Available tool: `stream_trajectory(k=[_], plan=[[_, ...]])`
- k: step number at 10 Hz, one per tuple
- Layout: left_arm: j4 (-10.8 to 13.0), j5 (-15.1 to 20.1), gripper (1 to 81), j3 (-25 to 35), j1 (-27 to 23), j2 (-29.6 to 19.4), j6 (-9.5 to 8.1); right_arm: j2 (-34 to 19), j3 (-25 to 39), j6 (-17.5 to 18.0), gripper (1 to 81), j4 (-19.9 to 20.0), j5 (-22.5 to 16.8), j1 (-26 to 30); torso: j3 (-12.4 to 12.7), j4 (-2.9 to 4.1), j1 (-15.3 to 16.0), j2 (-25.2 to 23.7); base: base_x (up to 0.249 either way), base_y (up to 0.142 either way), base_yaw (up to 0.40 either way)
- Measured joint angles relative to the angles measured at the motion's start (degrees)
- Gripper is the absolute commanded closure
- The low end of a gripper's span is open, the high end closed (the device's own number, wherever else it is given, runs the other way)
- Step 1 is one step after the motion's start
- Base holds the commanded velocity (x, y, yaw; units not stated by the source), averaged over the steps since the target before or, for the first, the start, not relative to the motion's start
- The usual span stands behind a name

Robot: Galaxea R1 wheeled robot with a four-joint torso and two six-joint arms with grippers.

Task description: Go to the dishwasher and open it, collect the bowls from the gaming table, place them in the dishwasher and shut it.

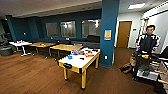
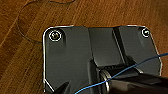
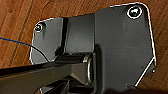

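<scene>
You are facing the gaming table (image 1: 79, 61), a rectangular counter with a smooth white top, a yellowish-wood edge and stout wooden legs, standing on the dark wood-plank floor (image 1: 30, 75) just in front of a teal pillar (image 1: 109, 30). On its white top a small blue bowl (image 1: 70, 57) sits near a dark bowl (image 1: 82, 58), both apart from the colourful clutter (image 1: 85, 52) at the far end; I judge they lie there loose, easy to reach from the near side. Plain yellow-topped tables (image 1: 65, 47) stand behind. A person (image 1: 148, 42) stands at the right beside some equipment. No dishwasher is in sight from here. Both wrist views look straight down at the plank floor, so the arms seem to hang low for driving. You cannot tell from these views whether either claw is spread or pressed together
</scene>
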Motion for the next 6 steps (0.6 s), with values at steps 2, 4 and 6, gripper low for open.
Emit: stream_trajectory(k=[2, 4, 6], plan=[[0.0, 0.0, 1.0, 0.2, 0.0, 0.3, 0.00, -0.4, -0.2, 0.0, 1.0, 0.0, 0.0, -0.1, 0.0, 0.00, 0.0, 0.0, 0.000, 0.079, 0.000], [0.0, -0.1, 1.0, 0.2, 0.0, 0.3, 0.00, -0.4, -0.2, 0.0, 1.0, 0.0, 0.0, -0.1, 0.0, 0.00, 0.0, 0.0, 0.000, 0.079, 0.000], [0.0, -0.1, 1.0, 0.1, 0.0, 0.1, 0.00, -0.4, -0.1, 0.0, 1.0, 0.0, 0.0, -0.1, 0.0, 0.00, 0.0, 0.0, 0.000, 0.079, 0.000]])
